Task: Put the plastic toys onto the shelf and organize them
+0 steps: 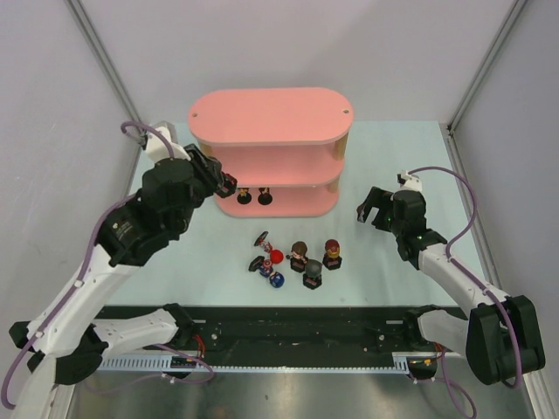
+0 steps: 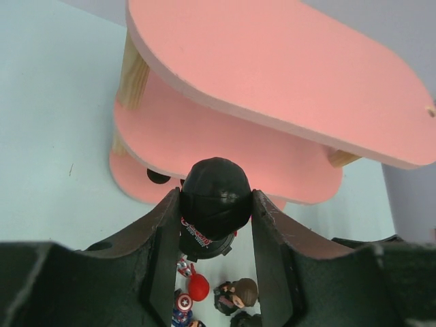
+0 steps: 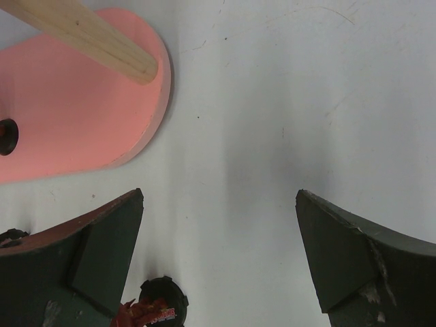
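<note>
Left jaws: your left gripper [image 2: 216, 211] is clamped on the black-headed figurine [image 2: 215, 194], a finger on either side of its big head. The black base hangs free below (a sensible hold, since the base is what has to land flat).
Where that toy is: it is in the air at the left end of the shelf [image 1: 271, 118], just off the rims of the lower boards. You cannot tell from these views which tier it is lined up with.
Right jaws: your right gripper [image 1: 371, 209] stands wide apart and holds nothing. It hovers over the table to the right of the shelf, probably parked there so the two arms do not crowd each other.
Already shelved: two figurines [image 1: 244, 196] stand upright side by side on the bottom board, toward its left half, with room beside them.
Waiting: the loose figurines [image 1: 299, 253] sit bunched on the table in front of the shelf, between the arms. Some are upright and at least two are tipped over, so those will likely need a more careful pick.
Step in hand: by my reading, you are carrying the toy in for placement, with most of the task left.
Surface: the table [image 1: 393, 157] is a smooth, matte, pale blue-green sheet, lightly scuffed in the right wrist view.
Room: plain pale walls [image 1: 288, 44] close in on three sides, with metal posts [image 1: 100, 57] at the corners.
</note>
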Controlling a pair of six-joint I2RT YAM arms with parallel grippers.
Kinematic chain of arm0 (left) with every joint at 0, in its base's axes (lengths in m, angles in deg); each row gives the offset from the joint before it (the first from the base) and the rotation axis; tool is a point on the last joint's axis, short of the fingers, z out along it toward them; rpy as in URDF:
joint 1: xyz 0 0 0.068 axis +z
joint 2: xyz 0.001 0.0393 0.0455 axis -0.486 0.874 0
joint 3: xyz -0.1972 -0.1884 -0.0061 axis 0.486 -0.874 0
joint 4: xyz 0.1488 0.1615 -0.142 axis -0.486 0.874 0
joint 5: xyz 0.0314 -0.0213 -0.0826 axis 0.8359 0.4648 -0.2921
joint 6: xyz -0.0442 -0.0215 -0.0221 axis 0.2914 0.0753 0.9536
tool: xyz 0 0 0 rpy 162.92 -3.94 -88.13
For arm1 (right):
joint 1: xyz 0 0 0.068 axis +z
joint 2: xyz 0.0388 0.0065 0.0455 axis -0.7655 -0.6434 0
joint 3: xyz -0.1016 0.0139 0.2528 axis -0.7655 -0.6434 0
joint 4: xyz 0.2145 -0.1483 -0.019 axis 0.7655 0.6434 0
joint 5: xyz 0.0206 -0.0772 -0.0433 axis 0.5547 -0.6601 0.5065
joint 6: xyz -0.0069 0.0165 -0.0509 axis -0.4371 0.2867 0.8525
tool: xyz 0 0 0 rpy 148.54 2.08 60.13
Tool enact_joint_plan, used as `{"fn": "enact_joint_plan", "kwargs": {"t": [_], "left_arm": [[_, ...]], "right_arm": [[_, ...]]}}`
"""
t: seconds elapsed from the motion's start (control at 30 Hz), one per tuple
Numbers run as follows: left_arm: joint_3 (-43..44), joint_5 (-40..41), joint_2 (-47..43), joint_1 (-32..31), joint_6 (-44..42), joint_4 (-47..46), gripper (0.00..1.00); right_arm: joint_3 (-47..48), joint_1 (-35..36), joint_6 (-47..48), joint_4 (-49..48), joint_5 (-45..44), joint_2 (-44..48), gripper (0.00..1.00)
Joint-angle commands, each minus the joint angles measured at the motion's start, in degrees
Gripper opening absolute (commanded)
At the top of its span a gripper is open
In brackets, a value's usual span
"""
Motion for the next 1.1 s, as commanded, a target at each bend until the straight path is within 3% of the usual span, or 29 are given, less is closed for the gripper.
{"fn": "enact_joint_plan", "kwargs": {"t": [0.0, 0.17, 0.6, 0.8, 1.07], "left_arm": [[8.9, 0.7, 1.7, 0.3, 2.3, 5.6, 0.01], [18.0, 4.0, 5.9, 0.3, -0.5, 6.6, 0.0], [47.9, 16.2, 27.3, 0.8, -5.4, 12.9, 0.0], [51.4, 17.3, 31.2, 2.9, -7.3, 10.4, 0.0], [51.6, 14.2, 33.6, 6.6, -2.3, 8.8, 0.0]], "right_arm": [[1.0, -0.3, 0.0, -0.3, -0.2, 0.4, 1.0], [1.1, -0.4, -0.1, -0.3, -0.1, 0.6, 1.0], [1.1, -0.3, -1.7, 2.6, 0.2, 2.3, 1.0], [1.1, 0.0, -2.3, 4.0, 0.8, 3.5, 1.0], [1.1, 0.3, -3.0, 3.8, 2.0, 3.4, 1.0]]}}
